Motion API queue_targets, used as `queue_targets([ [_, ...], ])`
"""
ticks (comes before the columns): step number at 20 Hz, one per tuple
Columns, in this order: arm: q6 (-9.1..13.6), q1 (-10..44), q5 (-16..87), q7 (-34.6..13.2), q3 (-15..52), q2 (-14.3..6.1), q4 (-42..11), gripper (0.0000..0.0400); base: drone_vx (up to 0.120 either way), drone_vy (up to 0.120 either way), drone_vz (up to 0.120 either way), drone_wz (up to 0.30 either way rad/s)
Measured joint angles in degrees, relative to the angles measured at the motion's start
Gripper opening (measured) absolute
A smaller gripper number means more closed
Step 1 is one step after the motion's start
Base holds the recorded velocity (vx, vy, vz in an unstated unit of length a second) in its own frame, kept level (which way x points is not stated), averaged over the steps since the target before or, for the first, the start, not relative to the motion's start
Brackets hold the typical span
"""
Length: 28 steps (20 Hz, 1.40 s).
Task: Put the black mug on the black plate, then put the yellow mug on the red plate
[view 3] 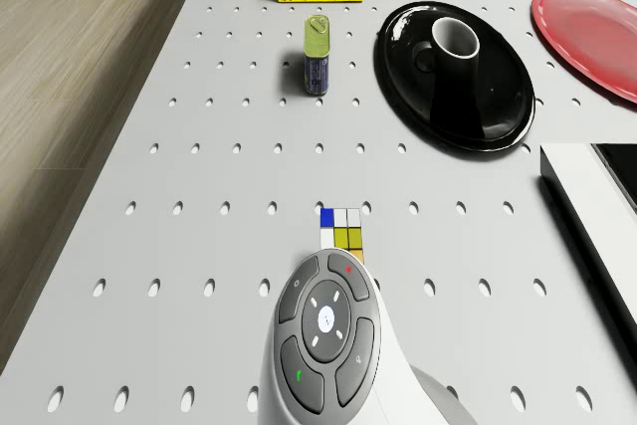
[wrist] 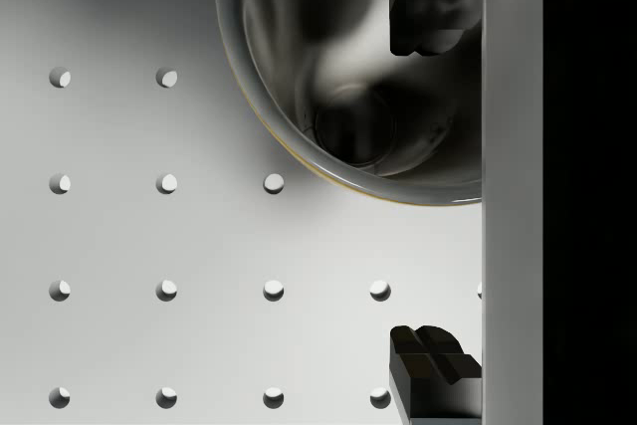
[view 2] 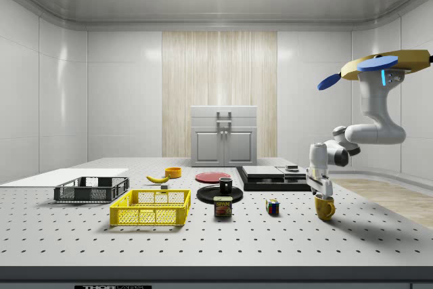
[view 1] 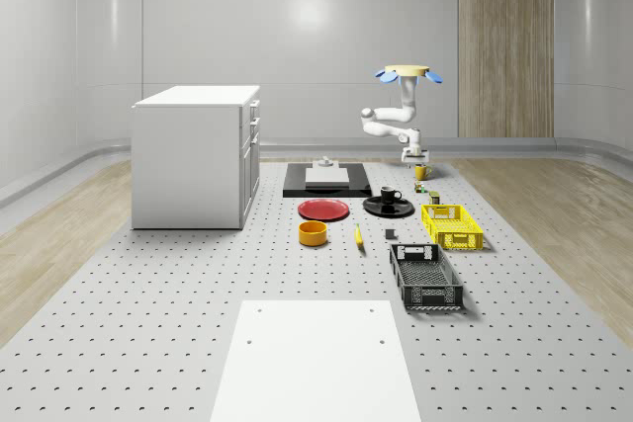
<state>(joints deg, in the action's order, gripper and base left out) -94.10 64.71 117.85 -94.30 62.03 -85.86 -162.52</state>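
Yellow mug (view 2: 325,206) stands upright on the table (view 2: 379,241), at the side view's right, well apart from the red plate (view 1: 323,210) it has to reach. The black mug (view 1: 390,195) already sits on the black plate (view 1: 388,208), so I judge the first half done. The drone (view 2: 382,65) hovers in the air above that end of the table, and the arm reaches down so the gripper (view 2: 319,184) hangs just over the yellow mug's rim. Its fingers are apart. In the wrist view one finger (wrist: 428,7) lies over the mug's hollow and the other is outside it, with the wall between them. The main risk is a poor pinch on that thin curved wall. If the descent is slightly off, a fingertip could land on the rim and tip or push the mug. A shallow grip could let it swing or slip once lifted. The way to the red plate also runs close to the black plate, so a low carry might knock the black mug off. The side view gives the height, with the gripper close above the mug and the mug resting on the table, but not how the fingers sit against the rim. The wrist view shows that straddle plainly but tells little about height. The drone view shows the cube (view 3: 343,231) and the can (view 3: 317,47) nearby, which a drifting arm could brush.
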Motion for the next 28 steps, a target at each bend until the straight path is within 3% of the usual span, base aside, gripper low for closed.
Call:
queue_targets([
  [28, 1.14, -0.71, 0.66, 0.86, -0.32, 1.38, 0.24, 0.04, 0.0, 0.0, 0.0, 0.0],
])
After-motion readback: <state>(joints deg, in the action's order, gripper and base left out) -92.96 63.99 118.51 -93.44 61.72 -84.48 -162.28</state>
